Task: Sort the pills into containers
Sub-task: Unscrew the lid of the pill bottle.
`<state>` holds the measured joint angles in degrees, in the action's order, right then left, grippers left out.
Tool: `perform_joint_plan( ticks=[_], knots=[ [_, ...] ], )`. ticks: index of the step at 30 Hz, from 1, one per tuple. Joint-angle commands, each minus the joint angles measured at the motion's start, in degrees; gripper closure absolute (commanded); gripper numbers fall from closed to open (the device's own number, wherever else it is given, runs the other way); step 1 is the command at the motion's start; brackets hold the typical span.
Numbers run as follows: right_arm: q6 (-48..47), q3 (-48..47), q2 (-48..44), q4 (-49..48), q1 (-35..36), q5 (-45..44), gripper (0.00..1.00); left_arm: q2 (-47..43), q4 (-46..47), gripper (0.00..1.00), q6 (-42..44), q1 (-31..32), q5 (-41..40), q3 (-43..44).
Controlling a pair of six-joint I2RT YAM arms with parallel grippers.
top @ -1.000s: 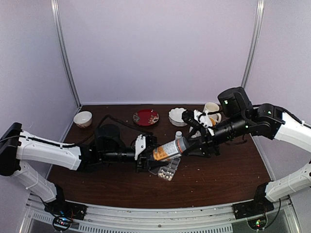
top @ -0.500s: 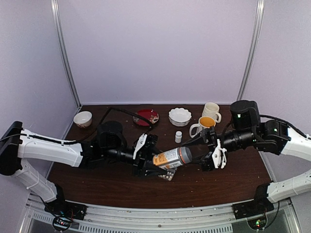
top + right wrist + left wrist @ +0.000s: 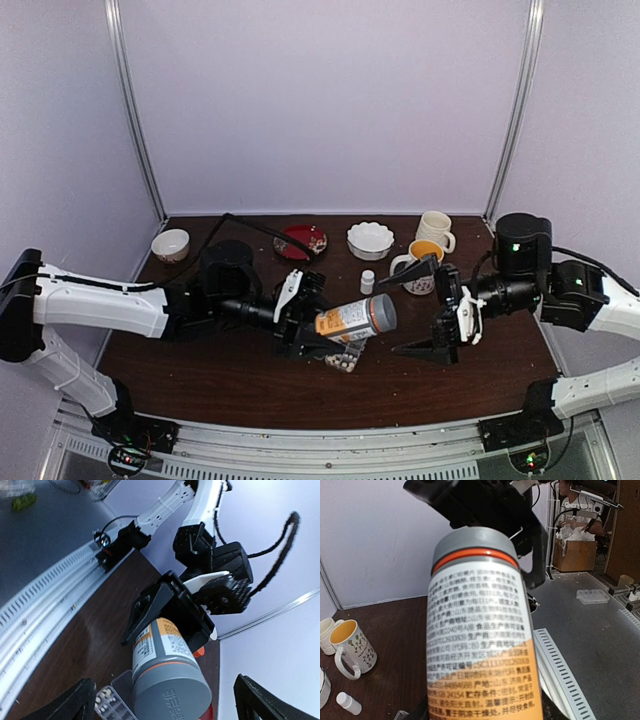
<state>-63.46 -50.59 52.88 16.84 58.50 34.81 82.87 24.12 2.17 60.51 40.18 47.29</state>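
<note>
Table (image 3: 220, 385) | pill box (image 3: 345, 358) half-hidden under bottle (image 3: 355, 318) | L end effector (image 3: 312, 322) grips bottle | R end effector (image 3: 418, 310) open

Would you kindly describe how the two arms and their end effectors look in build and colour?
Both arms have white shells over the long links and black joint housings. The left arm trails a black cable; the right arm shows a small green light. The left end effector and right end effector have black wedge-shaped fingers and white plates.

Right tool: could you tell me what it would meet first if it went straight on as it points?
Probably the grey cap of the orange bottle held by the left tool; it sits centred between the open fingers, depth unclear.
</note>
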Motion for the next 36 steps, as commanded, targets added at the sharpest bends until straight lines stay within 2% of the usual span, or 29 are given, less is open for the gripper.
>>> perform_joint_plan(
  ticks=[1, 4, 8, 13, 16, 21, 29, 36],
  knots=[
    [29.5, -1.8, -4.2, -2.4, 0.1, 1.8, 0.0, -3.6, -1.1, 0.72, 7.1, -0.4, -5.0, 0.5],
    [49.9, -1.3, -6.5, -6.3, 0.1, -7.5, 0.0, -4.6, -2.8, 0.73, 10.0, -0.3, -8.1, 0.3],
    [66.2, -7.1, -4.6, 2.5, 0.1, -12.6, 0.0, -5.3, -4.9, 0.73, 12.8, -0.3, -13.3, 0.5],
    [72.8, -15.6, 2.7, 18.1, 0.1, -12.6, 0.0, -5.8, -5.7, 0.74, 14.9, -0.3, -18.8, 0.4],
    [78.9, -17.0, 4.9, 19.9, 0.1, -11.4, 0.01, -5.9, -5.7, 0.74, 15.8, -0.3, -20.1, 0.4],
    [84.3, -19.7, 8.7, 23.7, 0.0, -14.4, 0.04, -6.1, -5.5, 0.74, 16.4, -0.3, -20.4, 0.4],
    [89.2, -18.6, 11.4, 17.5, -1.6, -9.8, 0.1, -6.8, -3.0, 0.88, 16.5, -0.2, -19.3, -0.9],
    [90.8, -18.4, 12.9, 14.8, -3.0, -7.5, 0.19, -5.8, -4.3, 0.9, 17.0, -0.3, -17.6, 0.0]
  ],
)
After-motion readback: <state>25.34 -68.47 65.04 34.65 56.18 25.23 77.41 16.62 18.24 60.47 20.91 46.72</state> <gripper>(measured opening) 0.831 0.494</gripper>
